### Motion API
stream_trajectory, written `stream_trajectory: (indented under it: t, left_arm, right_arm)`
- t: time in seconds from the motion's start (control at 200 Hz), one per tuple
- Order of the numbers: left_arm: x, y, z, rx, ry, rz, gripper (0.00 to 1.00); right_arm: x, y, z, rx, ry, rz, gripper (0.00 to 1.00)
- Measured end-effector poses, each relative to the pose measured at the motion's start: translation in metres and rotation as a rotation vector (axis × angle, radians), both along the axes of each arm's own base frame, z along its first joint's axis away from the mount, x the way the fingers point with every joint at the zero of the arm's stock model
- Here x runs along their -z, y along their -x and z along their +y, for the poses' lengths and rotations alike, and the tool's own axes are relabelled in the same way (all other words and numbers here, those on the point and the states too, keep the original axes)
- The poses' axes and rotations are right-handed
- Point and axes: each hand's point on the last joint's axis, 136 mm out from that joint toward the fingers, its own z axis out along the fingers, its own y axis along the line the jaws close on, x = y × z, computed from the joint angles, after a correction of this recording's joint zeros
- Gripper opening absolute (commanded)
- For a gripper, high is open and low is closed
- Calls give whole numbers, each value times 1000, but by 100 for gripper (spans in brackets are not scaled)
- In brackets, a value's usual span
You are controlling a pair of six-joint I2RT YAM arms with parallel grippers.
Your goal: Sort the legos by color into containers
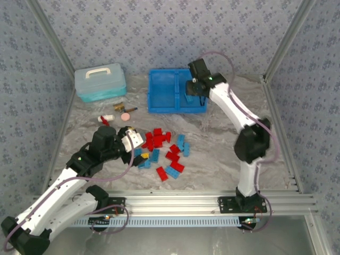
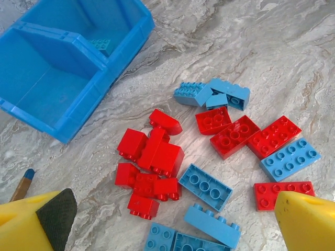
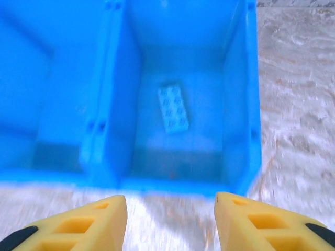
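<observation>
Hovering over the bin (image 3: 242, 104), right pincer (image 3: 170, 209) stands apart, empty; left pincer (image 2: 172, 197) wide above legos (image 2: 152, 151).

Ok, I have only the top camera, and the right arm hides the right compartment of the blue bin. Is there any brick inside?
Observer: Yes. The right wrist camera shows one light blue brick lying flat, studs up, on the floor of the right compartment.
Operator: And does the right gripper hold something?
Observer: No. The right gripper is open above the bin, and nothing is in it.
Operator: And the left gripper, near the pile?
Observer: The left wrist camera shows the left gripper wide open and holding nothing, with a heap of red bricks on the table below it.
</observation>
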Motion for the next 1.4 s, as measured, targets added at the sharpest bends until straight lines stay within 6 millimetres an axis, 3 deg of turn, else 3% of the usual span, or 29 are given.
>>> stream_trajectory:
  t: [0.09,0.165,0.37,0.46,0.784,0.979,1.399]
  left_arm:
    - [1,0,1,-1,-5,-2,99]
    - [2,-1,1,-2,-10,-5,99]
    - [6,3,-1,27,-13,4,99]
    - [10,5,-4,44,-19,21,99]
    - [14,5,-5,54,-29,32,99]
    - [14,5,-5,52,-30,31,99]
    - [14,5,-4,52,-32,30,99]
  right_arm:
    - [-8,50,5,-41,-24,-15,51]
    - [7,88,13,-75,-34,12,53]
    - [114,179,23,-137,57,246,69]
    - [144,202,22,-137,87,326,69]
    - [181,204,42,-123,85,384,53]
    - [183,200,47,-100,53,373,41]
    - [187,208,43,-88,52,383,44]
